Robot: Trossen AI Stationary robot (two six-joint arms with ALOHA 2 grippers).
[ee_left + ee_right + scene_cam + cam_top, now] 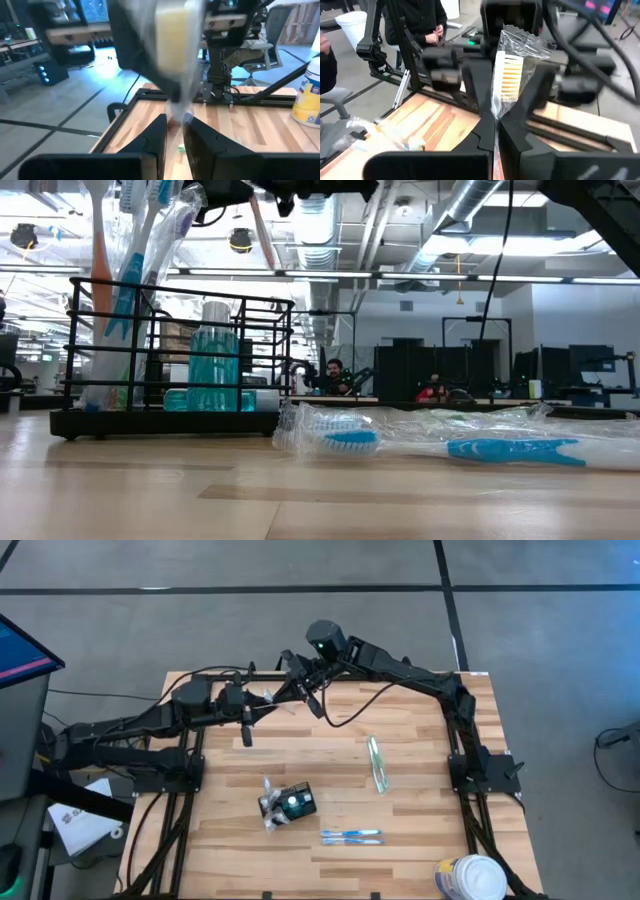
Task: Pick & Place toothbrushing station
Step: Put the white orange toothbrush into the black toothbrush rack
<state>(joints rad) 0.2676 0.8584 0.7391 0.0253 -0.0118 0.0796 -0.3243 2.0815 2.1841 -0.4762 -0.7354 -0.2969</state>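
Nearest the low camera, two wrapped blue toothbrushes [450,445] lie just beside the toothbrushing station [290,804], a black rack already holding brushes, which stands on the table [420,780] well apart from both grippers. At the far edge the right gripper [496,131] is pressed together on a plastic-wrapped yellow-bristled toothbrush [507,75], while the left gripper [174,131], its fingers barely parted, meets the same packet. This appears an arm-to-arm handover; next, the left should let go, and the right should carry the brush to the station.

One black toothbrushing station [290,804], three wrapped toothbrushes [351,836] on the table, one white tub [470,878]
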